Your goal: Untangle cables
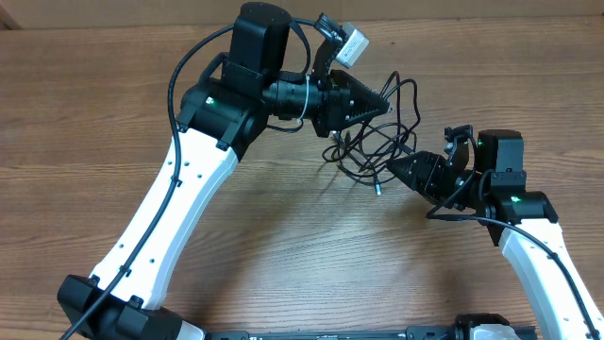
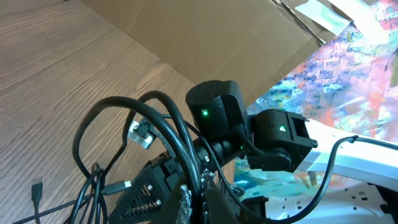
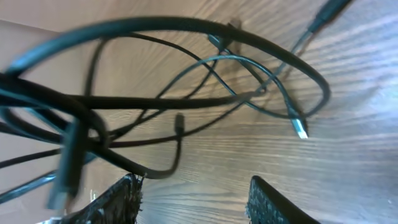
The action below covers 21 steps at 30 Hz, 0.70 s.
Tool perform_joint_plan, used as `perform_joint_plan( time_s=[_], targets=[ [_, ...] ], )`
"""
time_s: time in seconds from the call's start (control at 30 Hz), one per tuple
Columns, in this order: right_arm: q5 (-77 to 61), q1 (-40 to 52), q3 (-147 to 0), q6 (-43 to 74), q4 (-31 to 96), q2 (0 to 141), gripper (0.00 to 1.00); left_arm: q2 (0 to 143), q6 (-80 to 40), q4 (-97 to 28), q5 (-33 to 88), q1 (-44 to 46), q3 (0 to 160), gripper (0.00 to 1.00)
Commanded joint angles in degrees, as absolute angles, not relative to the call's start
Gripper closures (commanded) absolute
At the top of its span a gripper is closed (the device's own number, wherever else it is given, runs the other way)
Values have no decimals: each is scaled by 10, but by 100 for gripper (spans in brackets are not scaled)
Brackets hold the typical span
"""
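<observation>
The cables (image 1: 376, 146) are a loose tangle of thin black cords hanging above the wooden table, between the two grippers. My left gripper (image 1: 382, 102) points right at the tangle's upper edge and is shut on one cord, which it lifts. In the left wrist view that cord (image 2: 109, 102) runs in loops up from between the shut jaws (image 2: 193, 196). My right gripper (image 1: 394, 168) points left at the tangle's lower right side and is open. In the right wrist view its fingers (image 3: 196, 199) stand wide apart with nothing between them. Cable loops (image 3: 186, 25) and a silver plug (image 3: 300, 129) lie just ahead.
The wooden table (image 1: 283, 255) stretches below the tangle. A cardboard wall (image 2: 205, 37) stands behind it in the left wrist view. The right arm's black wrist with green lights (image 2: 214, 115) is close behind the lifted cords.
</observation>
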<state>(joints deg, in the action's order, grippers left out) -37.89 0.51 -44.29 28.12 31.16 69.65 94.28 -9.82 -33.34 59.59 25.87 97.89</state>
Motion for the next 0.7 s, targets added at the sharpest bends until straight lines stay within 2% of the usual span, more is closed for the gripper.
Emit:
perform_joint_plan(
  time_s=[0.0, 0.23, 0.3, 0.4, 0.67],
  targets=[
    [-348, 6, -453, 281, 322, 695, 46, 934, -77, -341, 579, 235, 993, 96],
    [-284, 6, -454, 287, 329, 695, 47, 934, -26, -408, 521, 231, 993, 96],
    [-279, 6, -454, 287, 326, 695, 49, 934, 2, -415, 511, 248, 993, 96],
    [-279, 6, -453, 287, 329, 695, 50, 934, 3, -413, 431, 297, 993, 96],
    [-263, 6, -453, 301, 331, 695, 50, 934, -20, -401, 424, 340, 993, 96]
  ],
)
